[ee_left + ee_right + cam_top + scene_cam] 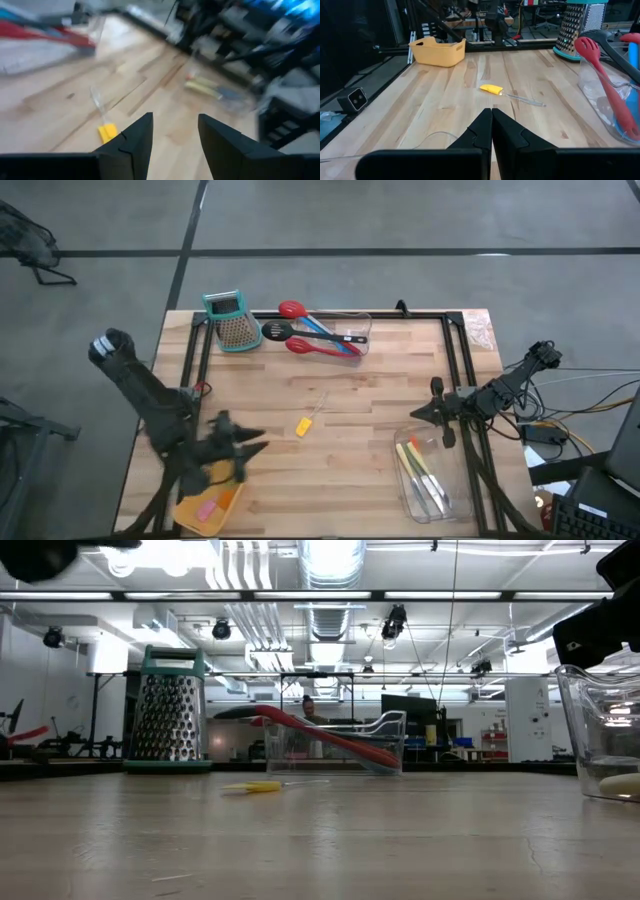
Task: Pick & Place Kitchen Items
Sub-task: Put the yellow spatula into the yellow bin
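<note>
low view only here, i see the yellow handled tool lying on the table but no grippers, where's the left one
Observer: The left gripper hangs open by the tan bin, pointing toward the yellow-handled tool without touching it.
Operator: and the right one
Observer: The right gripper is shut with nothing in it, on the tool's other side.
Operator: anything in the tan bin
Observer: A pink piece lies in it.

Ahead of the left gripper (pixel 262 442) the wood is free up to the yellow-handled tool (pixel 303 425). Beyond that tool, the wood stays open.
</note>
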Tool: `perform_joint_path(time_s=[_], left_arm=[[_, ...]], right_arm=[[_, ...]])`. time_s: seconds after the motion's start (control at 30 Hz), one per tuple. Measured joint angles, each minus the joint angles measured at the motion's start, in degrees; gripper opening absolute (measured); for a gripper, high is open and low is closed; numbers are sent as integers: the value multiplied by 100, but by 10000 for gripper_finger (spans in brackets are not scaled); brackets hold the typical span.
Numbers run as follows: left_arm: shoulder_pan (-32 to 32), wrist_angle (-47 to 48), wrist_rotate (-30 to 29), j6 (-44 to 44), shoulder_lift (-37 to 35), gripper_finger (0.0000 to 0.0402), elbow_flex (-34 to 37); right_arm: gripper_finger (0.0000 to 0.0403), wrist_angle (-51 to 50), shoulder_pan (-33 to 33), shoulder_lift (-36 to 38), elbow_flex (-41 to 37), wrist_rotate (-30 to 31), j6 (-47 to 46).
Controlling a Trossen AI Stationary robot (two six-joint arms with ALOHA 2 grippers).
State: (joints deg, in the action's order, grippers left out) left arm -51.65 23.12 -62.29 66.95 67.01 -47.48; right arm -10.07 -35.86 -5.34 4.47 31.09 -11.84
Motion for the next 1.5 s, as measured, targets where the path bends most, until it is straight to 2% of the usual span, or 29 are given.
perform_joint_path(time_s=[0.2,0.33,0.5,0.77,0.97,1.13,1.3,1.5], left_arm=[[1600,-510,1824,-589,686,163,4],[2267,-513,2485,-940,1225,163,4],[2673,-575,2529,-1051,1788,163,-25],[2992,-647,2641,-1006,2617,163,-48],[3078,-1244,2739,-1089,2818,167,-58],[3098,-1744,2844,-1402,2998,199,-62],[3122,-1756,2746,-1206,3219,236,-87],[3140,-1881,2811,-1149,3500,245,-90]], right_arm=[[8,0,0,-2,0,0,0],[8,0,2,-1,0,-1,0],[8,0,2,-2,0,0,0],[8,0,0,-2,1,0,0],[9,0,0,-2,0,0,0],[8,1,1,-2,0,0,0],[8,2,2,-2,1,0,0],[9,-2,0,-2,0,-2,0]])
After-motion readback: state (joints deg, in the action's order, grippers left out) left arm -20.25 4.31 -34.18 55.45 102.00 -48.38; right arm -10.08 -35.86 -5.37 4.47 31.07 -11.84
